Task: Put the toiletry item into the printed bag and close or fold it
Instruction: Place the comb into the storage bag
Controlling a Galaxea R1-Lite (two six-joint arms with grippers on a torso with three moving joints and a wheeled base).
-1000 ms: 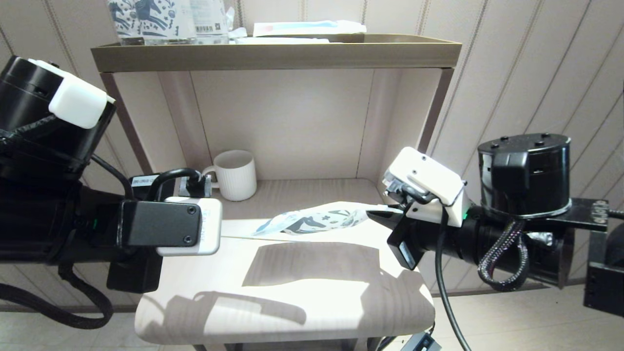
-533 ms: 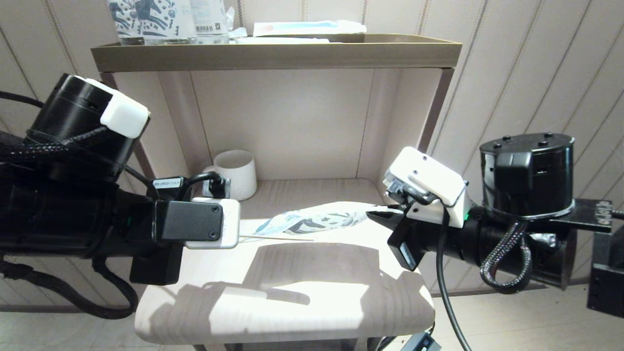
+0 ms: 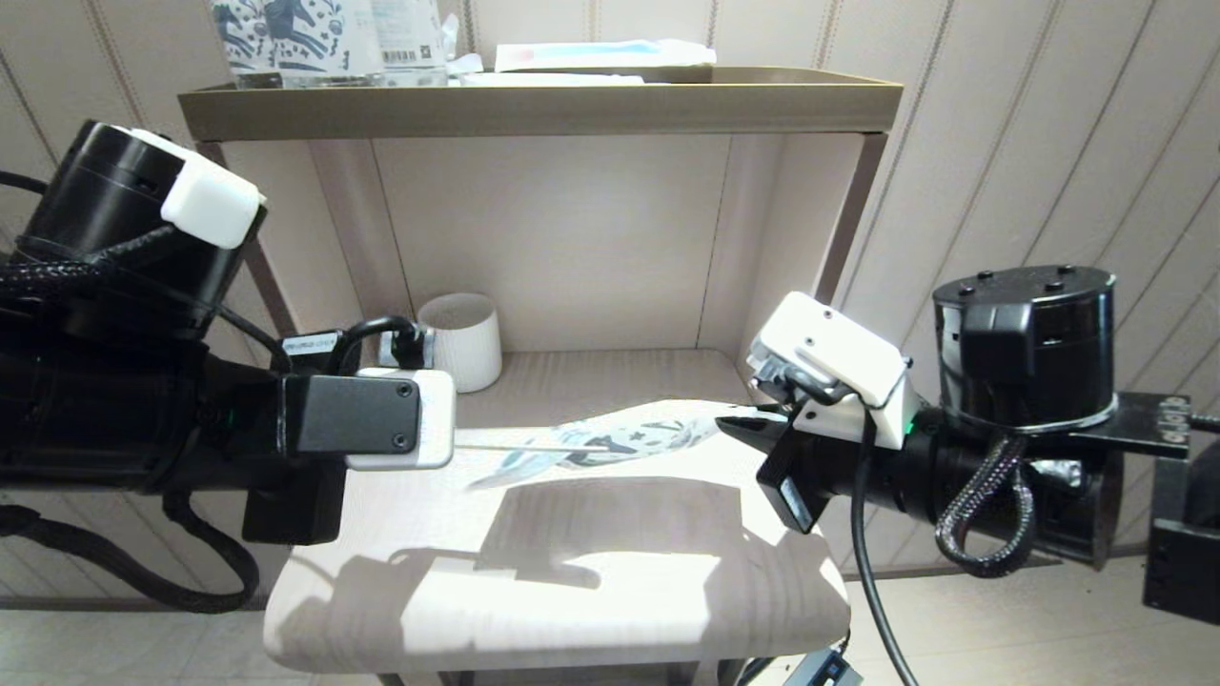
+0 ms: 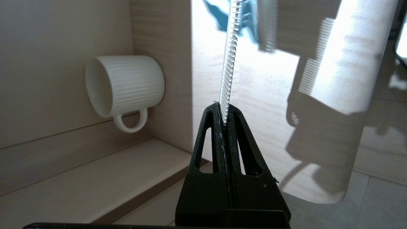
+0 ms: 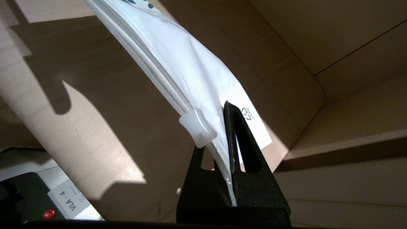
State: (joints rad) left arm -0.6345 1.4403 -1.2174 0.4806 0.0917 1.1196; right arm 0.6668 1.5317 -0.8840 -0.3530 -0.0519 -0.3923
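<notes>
My left gripper (image 4: 222,109) is shut on a toothed end of the toiletry item (image 4: 230,57), a slim white comb with its teeth showing. In the head view the comb (image 3: 534,446) sticks out level to the right, and its tip overlaps the low left end of the printed bag (image 3: 620,436). My right gripper (image 3: 739,424) is shut on the bag's right end, next to a clear zip slider (image 5: 198,127). The white bag (image 5: 178,63) slopes from the right gripper (image 5: 216,133) down to the table.
A white ribbed mug (image 3: 462,340) stands at the back left of the alcove, close to my left wrist. Upright horse-printed packs (image 3: 286,33) and a blue-and-white flat packet (image 3: 600,54) sit on the top shelf. The table's rounded front edge (image 3: 553,648) is near.
My left arm swung right with the comb, then drew back slightly, so the comb now sits against the bag's low end. The right gripper stayed put.
</notes>
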